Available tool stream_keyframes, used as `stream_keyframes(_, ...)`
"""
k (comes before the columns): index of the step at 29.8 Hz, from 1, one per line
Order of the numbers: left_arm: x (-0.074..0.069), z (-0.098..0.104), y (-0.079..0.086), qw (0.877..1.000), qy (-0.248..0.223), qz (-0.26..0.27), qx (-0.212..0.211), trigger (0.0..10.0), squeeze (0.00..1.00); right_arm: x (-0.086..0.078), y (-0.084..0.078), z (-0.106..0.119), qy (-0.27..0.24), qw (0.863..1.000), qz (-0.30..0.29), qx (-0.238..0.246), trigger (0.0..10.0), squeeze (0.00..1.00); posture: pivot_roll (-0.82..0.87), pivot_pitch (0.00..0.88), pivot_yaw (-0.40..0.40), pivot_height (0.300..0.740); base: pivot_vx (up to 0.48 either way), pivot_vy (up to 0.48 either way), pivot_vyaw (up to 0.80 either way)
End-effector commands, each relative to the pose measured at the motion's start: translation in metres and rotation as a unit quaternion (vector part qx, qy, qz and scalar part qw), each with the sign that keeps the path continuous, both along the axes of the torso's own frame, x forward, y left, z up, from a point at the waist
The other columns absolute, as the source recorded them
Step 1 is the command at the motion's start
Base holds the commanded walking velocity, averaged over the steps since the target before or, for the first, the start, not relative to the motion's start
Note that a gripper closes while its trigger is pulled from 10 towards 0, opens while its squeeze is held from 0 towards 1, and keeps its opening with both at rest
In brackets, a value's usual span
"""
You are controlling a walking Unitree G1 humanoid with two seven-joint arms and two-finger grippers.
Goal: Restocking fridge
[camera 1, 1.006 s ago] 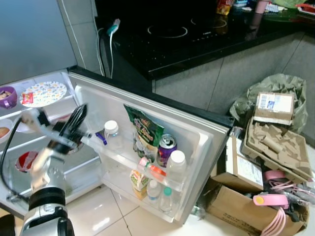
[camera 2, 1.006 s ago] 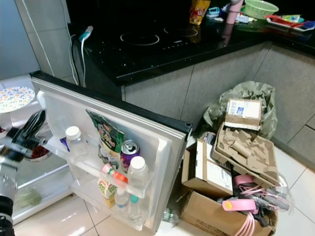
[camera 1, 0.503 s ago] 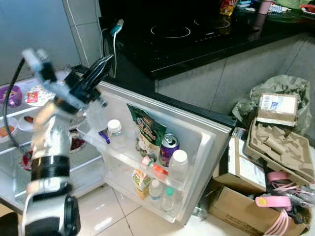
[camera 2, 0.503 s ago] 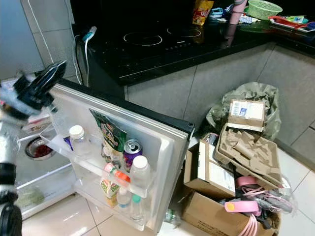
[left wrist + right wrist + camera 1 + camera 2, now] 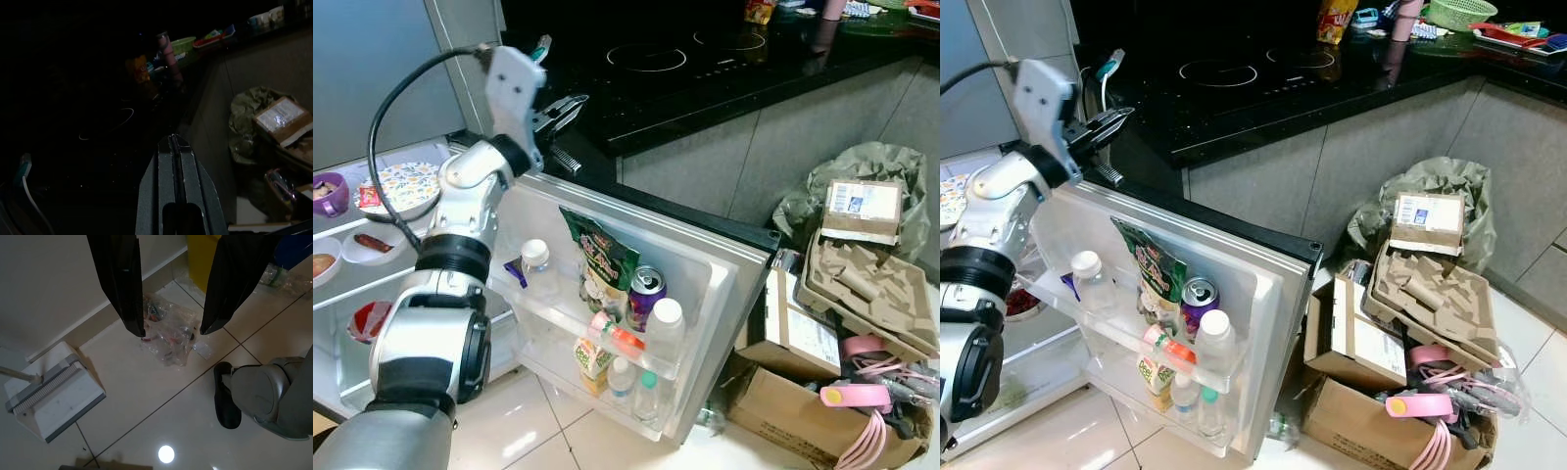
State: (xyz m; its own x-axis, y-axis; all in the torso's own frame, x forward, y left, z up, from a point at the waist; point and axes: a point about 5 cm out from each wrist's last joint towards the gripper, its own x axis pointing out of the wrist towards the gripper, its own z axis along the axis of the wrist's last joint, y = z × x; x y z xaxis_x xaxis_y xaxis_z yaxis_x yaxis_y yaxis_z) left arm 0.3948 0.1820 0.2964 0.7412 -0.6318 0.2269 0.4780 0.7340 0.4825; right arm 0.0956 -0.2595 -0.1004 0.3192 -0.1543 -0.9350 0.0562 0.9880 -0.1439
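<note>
The left gripper point(image 5: 570, 106) is raised above the top edge of the open fridge door point(image 5: 724, 284), its two black fingers pressed together and holding nothing, pointing toward the black table point(image 5: 724, 88) with the induction hob point(image 5: 648, 59). In the left wrist view the closed fingers point(image 5: 177, 196) aim across the dark hob toward a pink cup point(image 5: 168, 54) and a green basket point(image 5: 183, 44) at the far end.

The door's upper shelf holds a white-capped bottle point(image 5: 537, 266), a green snack bag point(image 5: 603, 262), a purple can point(image 5: 646, 294) and a second white-capped bottle point(image 5: 664, 331). The lower shelf holds a small carton point(image 5: 590, 360) and two small bottles point(image 5: 631, 387). Inside the fridge, a patterned plate point(image 5: 403, 186) and a purple bowl point(image 5: 327, 193) sit on the upper shelf, and a red bowl point(image 5: 367, 320) sits lower down.

Right of the door, cardboard boxes point(image 5: 822, 392) are piled on the floor with a pink object point(image 5: 854, 396) on top, beside a green bag point(image 5: 862, 181).

The right gripper point(image 5: 168, 330) hangs with its fingers apart over the tiled floor point(image 5: 146, 421), above a crumpled plastic bag point(image 5: 168, 335) and near a white dustpan point(image 5: 54, 396).
</note>
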Motion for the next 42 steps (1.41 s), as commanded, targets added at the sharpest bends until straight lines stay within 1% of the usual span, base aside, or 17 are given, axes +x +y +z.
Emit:
stream_keyframes(1, 0.003, -0.002, -0.014, 1.000, 0.004, -0.012, 0.018, 10.0, 0.00, -0.004, 0.000, -0.001, 0.003, 1.000, -0.010, 0.001, 10.0, 0.00, -0.04, 0.000, -0.005, 0.732, 0.000, 0.000, 0.00)
stream_keyframes(7, 0.007, -0.010, -0.040, 0.994, 0.031, -0.063, 0.078, 10.0, 0.00, -0.010, -0.001, -0.002, 0.008, 1.000, -0.012, 0.001, 10.0, 0.00, -0.05, 0.000, -0.007, 0.732, 0.000, 0.000, 0.00)
stream_keyframes(8, 0.006, -0.016, -0.046, 0.990, 0.048, -0.084, 0.104, 10.0, 0.00, -0.011, -0.001, -0.002, 0.009, 1.000, -0.013, 0.001, 10.0, 0.00, -0.05, 0.000, -0.009, 0.732, 0.000, 0.000, 0.00)
stream_keyframes(12, 0.003, -0.029, -0.052, 0.974, 0.084, -0.131, 0.163, 10.0, 0.00, -0.011, -0.002, -0.002, 0.009, 1.000, -0.013, -0.001, 10.0, 0.00, -0.05, 0.000, -0.009, 0.732, 0.000, 0.000, 0.00)
stream_keyframes(14, 0.002, -0.031, -0.052, 0.971, 0.092, -0.139, 0.172, 10.0, 0.00, -0.011, -0.003, -0.002, 0.008, 1.000, -0.013, -0.001, 10.0, 0.00, -0.05, 0.000, -0.009, 0.732, 0.000, 0.000, 0.00)
stream_keyframes(19, -0.005, -0.040, -0.049, 0.934, 0.131, -0.205, 0.262, 10.0, 0.00, -0.009, -0.003, -0.001, 0.006, 1.000, -0.012, -0.001, 10.0, 0.00, -0.05, 0.000, -0.011, 0.732, 0.000, 0.000, 0.00)
stream_keyframes(20, -0.005, -0.040, -0.049, 0.934, 0.131, -0.205, 0.262, 10.0, 0.00, -0.009, -0.003, -0.001, 0.006, 1.000, -0.012, -0.001, 10.0, 0.00, -0.05, 0.000, -0.011, 0.732, 0.000, 0.000, 0.00)
stream_keyframes(21, -0.006, -0.041, -0.047, 0.927, 0.137, -0.215, 0.275, 10.0, 0.00, -0.009, -0.003, -0.001, 0.005, 1.000, -0.012, -0.001, 10.0, 0.00, -0.05, 0.000, -0.011, 0.732, 0.000, 0.000, 0.00)
stream_keyframes(23, -0.011, -0.043, -0.041, 0.902, 0.160, -0.245, 0.318, 10.0, 0.00, -0.007, -0.002, -0.001, 0.004, 1.000, -0.011, -0.001, 10.0, 0.00, -0.04, 0.000, -0.013, 0.732, 0.000, 0.000, 0.00)
stream_keyframes(24, -0.011, -0.043, -0.041, 0.902, 0.160, -0.245, 0.318, 10.0, 0.00, -0.007, -0.002, -0.001, 0.004, 1.000, -0.011, -0.001, 10.0, 0.00, -0.04, 0.000, -0.013, 0.732, 0.000, 0.000, 0.00)
stream_keyframes(25, -0.015, -0.042, -0.032, 0.877, 0.186, -0.270, 0.351, 10.0, 0.00, -0.007, -0.002, -0.001, 0.004, 1.000, -0.010, -0.001, 10.0, 0.00, -0.04, 0.000, -0.013, 0.732, 0.000, 0.000, 0.00)
stream_keyframes(26, -0.015, -0.042, -0.032, 0.877, 0.186, -0.270, 0.351, 10.0, 0.00, -0.007, -0.002, -0.001, 0.004, 1.000, -0.010, -0.001, 10.0, 0.00, -0.04, 0.000, -0.013, 0.732, 0.000, 0.000, 0.00)
stream_keyframes(31, -0.024, -0.042, -0.014, 0.825, 0.242, -0.312, 0.405, 10.0, 0.00, -0.005, -0.001, -0.001, 0.003, 1.000, -0.009, -0.001, 10.0, 0.00, -0.04, 0.000, -0.014, 0.732, 0.000, 0.000, 0.00)
stream_keyframes(36, -0.029, -0.053, -0.004, 0.793, 0.271, -0.311, 0.448, 10.0, 0.00, -0.004, -0.002, 0.000, 0.002, 1.000, -0.008, -0.001, 10.0, 0.00, -0.03, 0.000, -0.016, 0.732, 0.000, 0.000, 0.00)
stream_keyframes(38, -0.029, -0.053, -0.004, 0.794, 0.265, -0.312, 0.450, 10.0, 0.00, -0.004, -0.002, 0.000, 0.002, 1.000, -0.008, -0.001, 10.0, 0.00, -0.03, 0.000, -0.016, 0.732, 0.000, 0.000, 0.00)
stream_keyframes(40, -0.027, -0.045, -0.008, 0.809, 0.245, -0.315, 0.432, 10.0, 0.00, -0.003, -0.001, 0.000, 0.001, 1.000, -0.007, -0.001, 10.0, 0.00, -0.02, 0.000, -0.017, 0.732, 0.000, 0.000, 0.00)
stream_keyframes(42, -0.027, -0.041, -0.010, 0.816, 0.237, -0.316, 0.423, 10.0, 0.00, -0.003, -0.001, 0.000, 0.001, 1.000, -0.006, -0.001, 10.0, 0.00, -0.02, 0.000, -0.018, 0.732, 0.000, 0.000, 0.00)
